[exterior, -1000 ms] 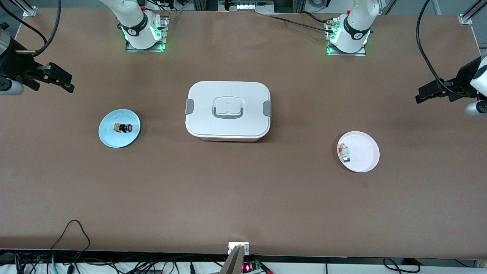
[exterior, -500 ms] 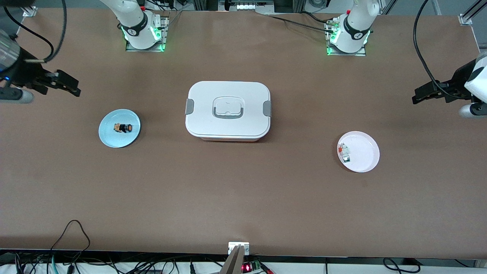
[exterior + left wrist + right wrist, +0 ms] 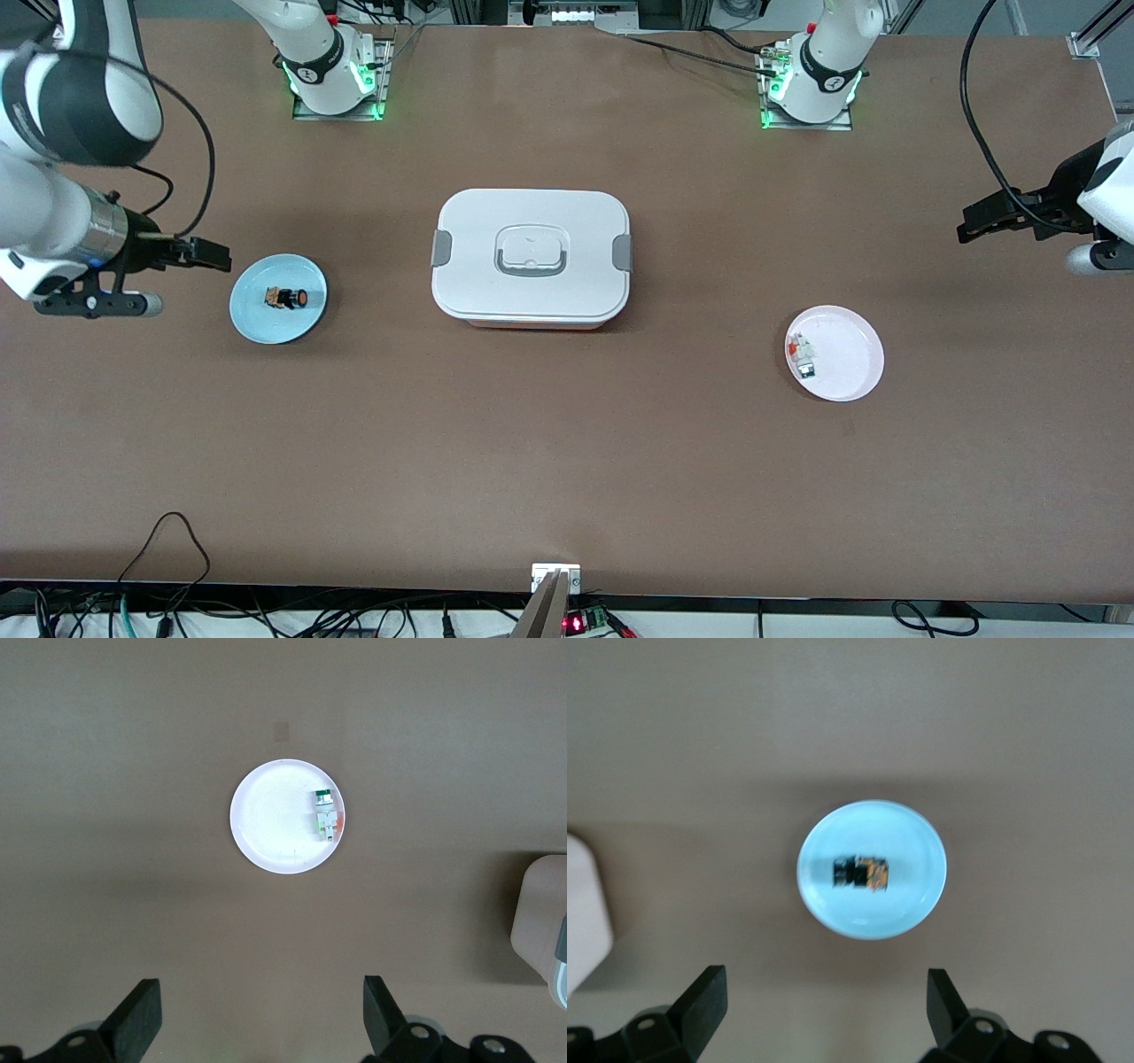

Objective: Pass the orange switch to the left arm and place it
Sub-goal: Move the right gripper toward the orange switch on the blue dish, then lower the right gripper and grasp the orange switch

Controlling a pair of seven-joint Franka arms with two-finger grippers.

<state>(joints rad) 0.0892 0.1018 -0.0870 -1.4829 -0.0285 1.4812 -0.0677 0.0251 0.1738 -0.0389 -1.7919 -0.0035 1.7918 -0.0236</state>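
A matte brown table (image 3: 567,461) fills the scene, with 2 white arms bolted at green-lit bases along the edge farthest from the front camera and cables trailing off the nearest edge. The white box (image 3: 531,258) with grey side clips sits at the table's middle, between the 2 plates. Wide bare brown surface lies between the box and the nearest edge. The orange switch (image 3: 288,298) lies on its side on a pale blue plate (image 3: 252,323) toward the right arm's end, well apart from the box. The right claw (image 3: 205,255), fingers (image 3: 700,1001) spread apart and empty, hangs just beside that plate's rim. Toward the left arm's end, a white plate (image 3: 850,354) holds small white, red and green pieces (image 3: 803,355). The left claw (image 3: 974,221), fingers (image 3: 137,1019) likewise apart and holding nothing, hovers over bare table near that end's edge, well clear of the white plate.
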